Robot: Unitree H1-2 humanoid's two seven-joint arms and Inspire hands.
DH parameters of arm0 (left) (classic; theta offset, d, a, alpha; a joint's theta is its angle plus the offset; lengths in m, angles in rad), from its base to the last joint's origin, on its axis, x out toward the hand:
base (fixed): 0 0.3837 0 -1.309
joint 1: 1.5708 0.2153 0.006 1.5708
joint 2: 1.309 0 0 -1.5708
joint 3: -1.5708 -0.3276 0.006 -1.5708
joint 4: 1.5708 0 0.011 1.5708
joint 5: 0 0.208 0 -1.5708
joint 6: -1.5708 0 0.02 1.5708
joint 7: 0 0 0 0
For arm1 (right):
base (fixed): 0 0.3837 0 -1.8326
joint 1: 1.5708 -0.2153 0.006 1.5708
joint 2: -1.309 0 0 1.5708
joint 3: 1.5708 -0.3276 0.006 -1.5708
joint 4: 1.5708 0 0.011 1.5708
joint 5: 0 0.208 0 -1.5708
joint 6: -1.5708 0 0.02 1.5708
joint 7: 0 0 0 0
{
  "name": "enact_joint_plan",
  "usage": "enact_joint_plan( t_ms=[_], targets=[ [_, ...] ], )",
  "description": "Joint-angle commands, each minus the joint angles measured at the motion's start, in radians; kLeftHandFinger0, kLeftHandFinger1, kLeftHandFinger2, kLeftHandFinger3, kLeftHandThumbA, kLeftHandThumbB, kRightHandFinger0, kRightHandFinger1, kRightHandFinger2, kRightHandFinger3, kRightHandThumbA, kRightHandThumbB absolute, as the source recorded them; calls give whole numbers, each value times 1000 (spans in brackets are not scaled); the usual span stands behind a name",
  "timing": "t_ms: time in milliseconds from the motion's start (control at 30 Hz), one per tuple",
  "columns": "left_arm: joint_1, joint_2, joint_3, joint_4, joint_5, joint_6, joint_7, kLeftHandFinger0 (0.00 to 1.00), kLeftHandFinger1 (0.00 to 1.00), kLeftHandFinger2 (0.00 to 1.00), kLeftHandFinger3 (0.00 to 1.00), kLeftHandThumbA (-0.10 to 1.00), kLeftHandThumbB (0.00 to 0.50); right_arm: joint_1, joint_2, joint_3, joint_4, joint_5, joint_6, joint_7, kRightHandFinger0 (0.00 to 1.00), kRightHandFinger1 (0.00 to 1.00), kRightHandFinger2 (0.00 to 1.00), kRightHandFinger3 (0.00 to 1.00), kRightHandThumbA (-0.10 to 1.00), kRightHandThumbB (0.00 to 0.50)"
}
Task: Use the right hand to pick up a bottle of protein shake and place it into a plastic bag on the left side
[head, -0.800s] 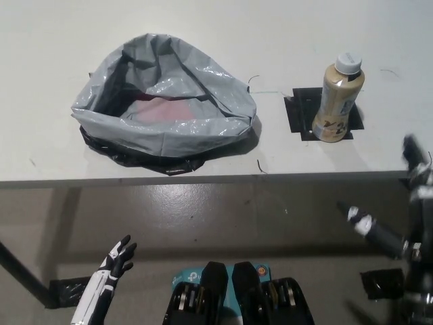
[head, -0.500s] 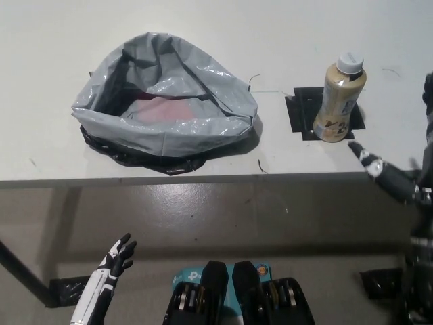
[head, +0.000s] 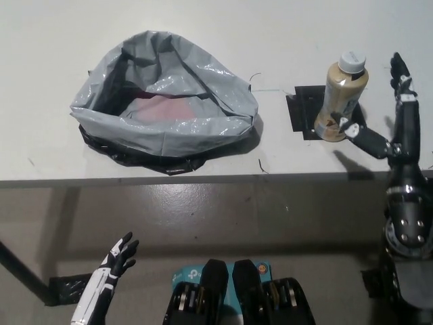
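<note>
Now that our right hand has moved level in over the worktop, its fingers spread apart beside the upright bottle, one tip near its base. We judge the grasp imminent; the bag waits open, and our left hand rests low.

You'll find no readable text anywhere | bottle: dark label marks near its base, too small to make out | teal panel at bottom edge: white mark, illegible

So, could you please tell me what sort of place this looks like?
Probably a robot test lab, not a home: a plain white table with black tape squares marking the tan, white-capped bottle, a staged grey plastic bag, and a bare concrete floor.
</note>
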Motion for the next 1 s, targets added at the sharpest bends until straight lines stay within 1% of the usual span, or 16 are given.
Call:
enact_joint_plan(
  t_ms=[0,100,233,333,467,500,667,700,733,767,800,833,867,900,933,967],
  targets=[
    [-6,10,4,-37,-25,-11,-20,1000,1000,1000,1000,1000,192,-86,-13,-2,45,5,-7,-36,1000,1000,1000,1000,954,377],
    [-6,10,4,-34,-31,-21,-24,1000,1000,1000,1000,1000,184,-113,-13,8,85,-11,-15,-48,1000,1000,1000,1000,937,372],
    [-9,9,1,-41,-24,-10,-20,1000,1000,1000,1000,1000,201,-151,-12,18,139,-21,-27,-67,1000,1000,1000,1000,901,366],
    [-9,9,0,-41,-19,-16,-17,1000,1000,1000,1000,1000,211,-170,-7,34,161,-44,-9,-82,1000,1000,1000,1000,906,359],
    [-12,11,-2,-32,-11,-35,-16,1000,1000,1000,1000,1000,198,-216,-7,57,271,-58,-26,-106,1000,1000,1000,1000,911,382],
    [-10,11,-3,-33,-9,-34,-16,1000,1000,1000,1000,1000,204,-237,-8,63,319,-60,-31,-115,1000,1000,1000,1000,935,398],
    [-5,10,-5,-48,-1,-28,-11,1000,1000,1000,1000,1000,213,-351,-5,74,547,-44,-46,-147,1000,1000,1000,1000,938,424],
    [-7,11,-5,-51,-3,-23,-13,1000,1000,1000,1000,1000,220,-365,-2,69,568,-35,-48,-150,1000,1000,1000,1000,903,421],
    [-11,12,-5,-55,-6,-14,-16,1000,1000,1000,1000,1000,216,-397,7,55,615,-10,-53,-161,1000,1000,1000,1000,827,422],
    [-16,12,-5,-57,-11,-12,-19,1000,1000,1000,1000,1000,216,-435,27,16,655,32,-35,-196,1000,1000,1000,1000,695,403],
    [-18,13,-5,-60,-13,-9,-21,1000,1000,1000,1000,1000,222,-454,37,-5,675,49,-26,-225,720,821,1000,1000,580,398],
    [-19,14,-5,-62,-13,-6,-21,1000,1000,1000,1000,1000,222,-463,41,-15,687,52,-24,-244,720,821,1000,1000,580,398],
    [-26,19,-6,-63,-19,-8,-28,1000,1000,1000,1000,1000,216,-499,63,-71,724,91,-31,-329,48,91,299,520,194,348],
    [-34,22,-5,-65,-25,-4,-33,1000,1000,1000,1000,1000,220,-509,68,-91,733,103,-41,-347,2,14,233,308,7,294],
    [-40,25,-3,-70,-29,4,-35,1000,1000,1000,1000,1000,219,-510,72,-100,729,104,-48,-355,0,1,277,338,-83,237],
    [-42,26,-3,-73,-28,8,-36,1000,1000,1000,1000,1000,219,-509,74,-104,726,103,-51,-358,0,1,277,338,-83,237]
  ],
)
